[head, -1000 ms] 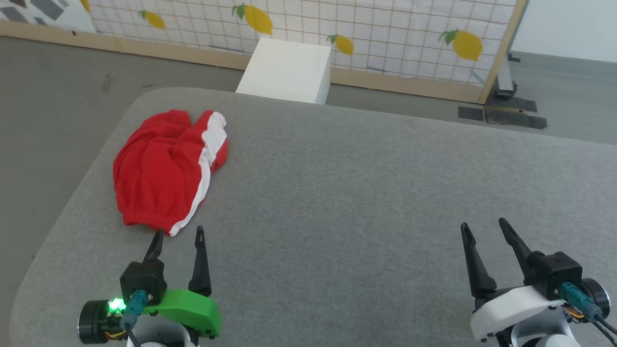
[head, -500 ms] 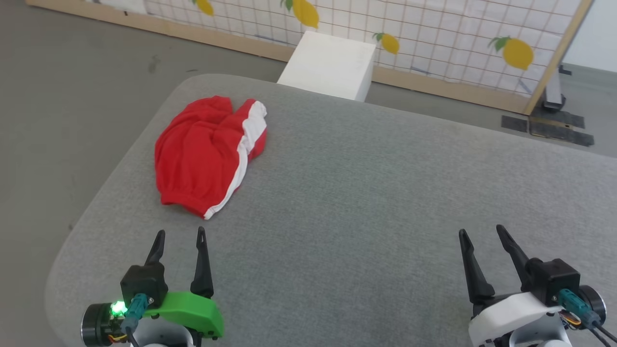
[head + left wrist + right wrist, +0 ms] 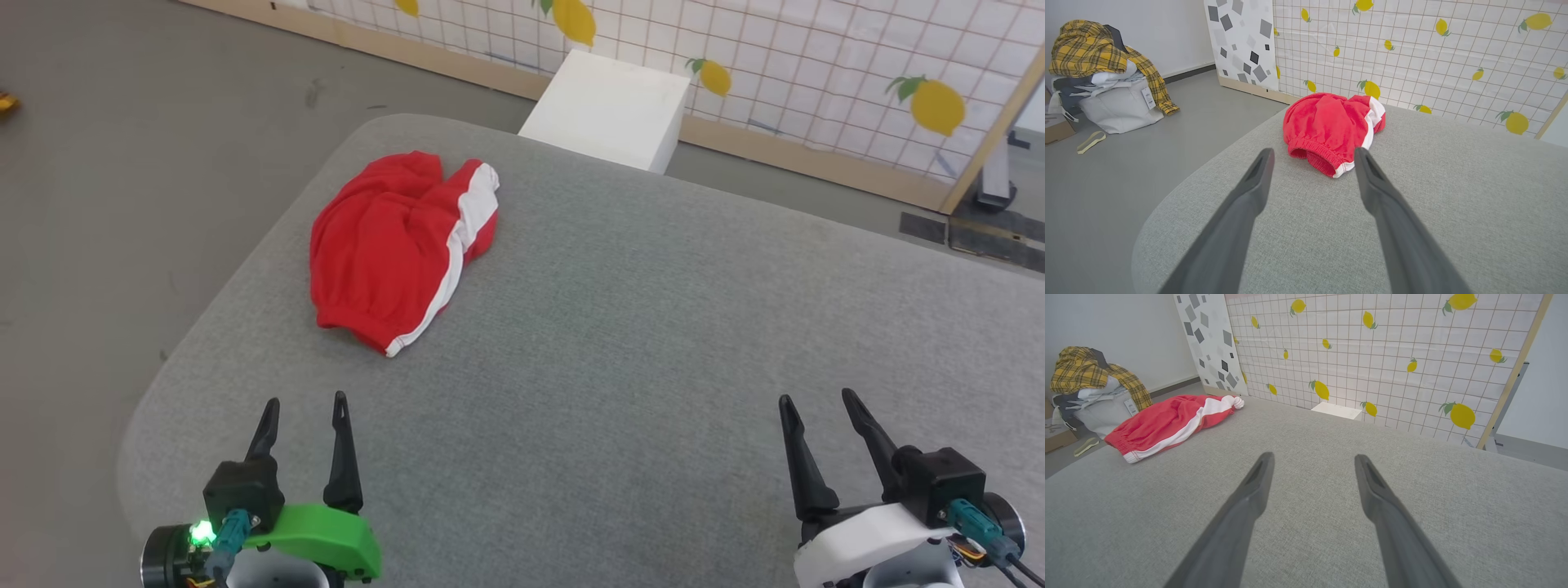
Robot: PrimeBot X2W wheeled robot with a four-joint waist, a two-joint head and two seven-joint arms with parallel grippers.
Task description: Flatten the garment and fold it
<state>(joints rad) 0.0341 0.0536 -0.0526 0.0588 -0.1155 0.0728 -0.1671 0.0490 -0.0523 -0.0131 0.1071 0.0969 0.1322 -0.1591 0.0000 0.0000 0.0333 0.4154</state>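
Upper left of my left wrist view, a pale fabric bag (image 3: 1120, 112) on the floor is stuffed with clothes, with a yellow plaid shirt (image 3: 1086, 49) heaped on top. The red shorts (image 3: 392, 245) lie in a soft crumpled mound, upper left of the head view, on the grey cloth-covered table (image 3: 653, 343) with its rounded corner. The waistband is gathered and a white stripe curves down one side. My left gripper (image 3: 305, 400) and right gripper (image 3: 817, 397) both stand spread, grasping nothing.
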